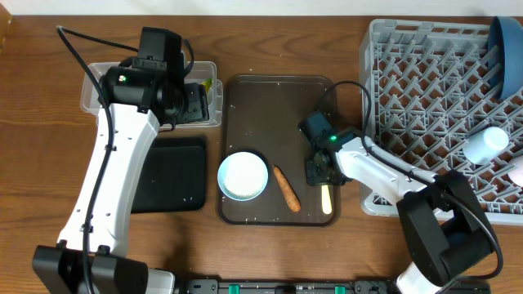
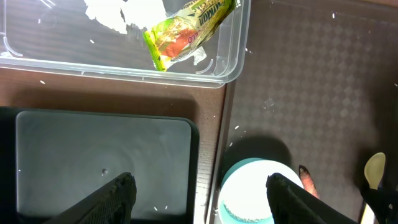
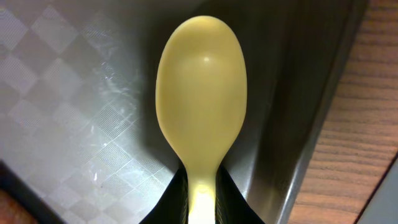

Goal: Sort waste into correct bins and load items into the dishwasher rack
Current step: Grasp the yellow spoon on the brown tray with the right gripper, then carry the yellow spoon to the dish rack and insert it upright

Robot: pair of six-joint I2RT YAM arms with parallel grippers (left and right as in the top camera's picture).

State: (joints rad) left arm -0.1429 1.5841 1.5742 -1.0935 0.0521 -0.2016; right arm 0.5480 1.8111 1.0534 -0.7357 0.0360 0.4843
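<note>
- The clear tub (image 2: 231,65) at the far left holds the crumpled white tissue (image 2: 115,14) and the yellow-green wrapper (image 2: 186,30). From overhead the left arm covers most of it.
- The black tray (image 2: 106,155) lies on the surface (image 1: 33,163) just beside the tub.
- The left tool (image 2: 200,182) hangs over the edge of the clear tub, with its fingers spread wide and nothing between them.
- The brown serving tray (image 1: 245,98) carries the white bowl (image 1: 243,176) and, just beside it, the orange carrot stick (image 1: 286,189). Tiny white specks lie around them, too small to name.
- The right tool (image 3: 202,200) pinches the handle of the pale yellow spoon (image 3: 202,93), by the right rim of the serving tray. I cannot tell if the spoon is lifted.
- The grey rack (image 1: 425,98) holds the dark-blue bowl (image 1: 508,51), cut off at the picture edge, and the white cup (image 1: 486,145).
</note>
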